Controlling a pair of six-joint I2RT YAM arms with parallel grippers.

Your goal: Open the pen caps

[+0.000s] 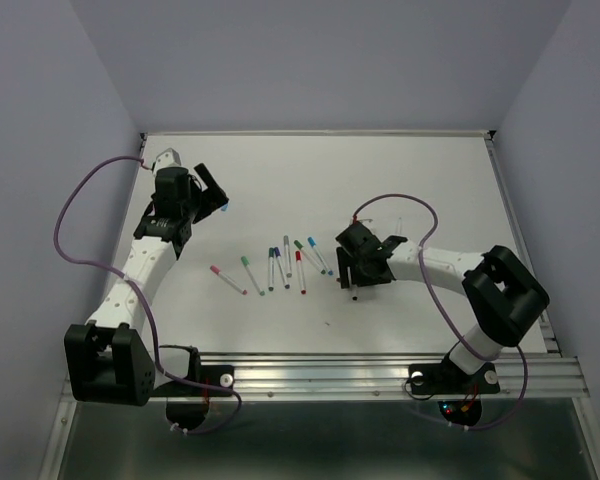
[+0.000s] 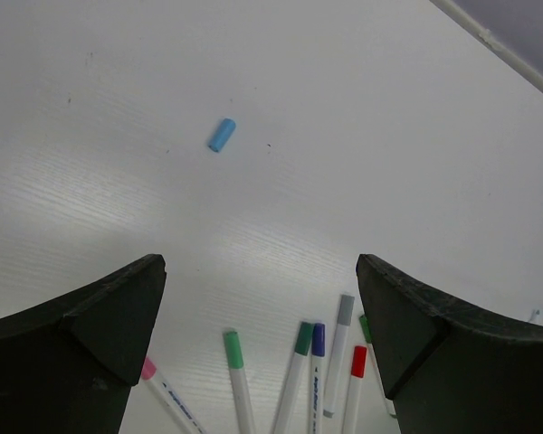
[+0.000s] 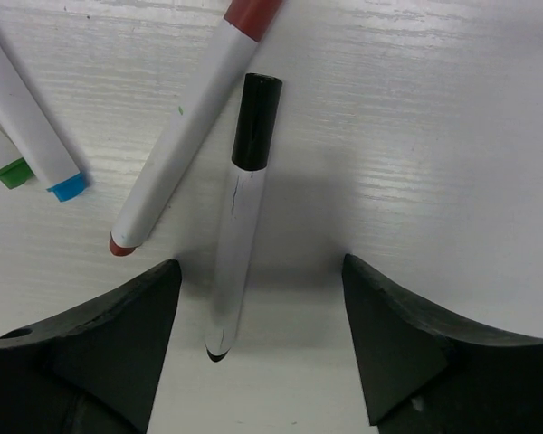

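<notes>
Pens [image 1: 275,268] lie in a loose fan at mid-table [image 1: 430,180], white barrels flat on the white surface, most caps toward the far side.

Left gripper [image 2: 262,334] hangs over the far left part of the table. Its jaws stand wide apart with nothing between them. One light blue cap [image 2: 222,135] lies loose on the table beyond its fingers, on no barrel and well apart from the fan. The left wrist view shows seven pens of the fan, each cap seated on its barrel: pink cap [image 2: 148,368], green cap [image 2: 233,349], dark green cap [image 2: 303,338], blue cap [image 2: 318,340], grey cap, red cap and another green cap.

Right gripper [image 3: 258,344] sits low over the right end of the fan, jaws apart. Black pen [image 3: 238,244] lies flat on the table between its fingers, nearer the finger on the left of the right wrist view; neither finger is seen to touch it. Its black cap [image 3: 256,120] is on the barrel and points away from the gripper. Red pen [image 3: 185,136] lies just beside the black pen, tilted against it; whether the two touch cannot be told. Two more pen ends show at the left edge of that view, a light blue end [image 3: 68,187] and a green end [image 3: 12,172].
</notes>
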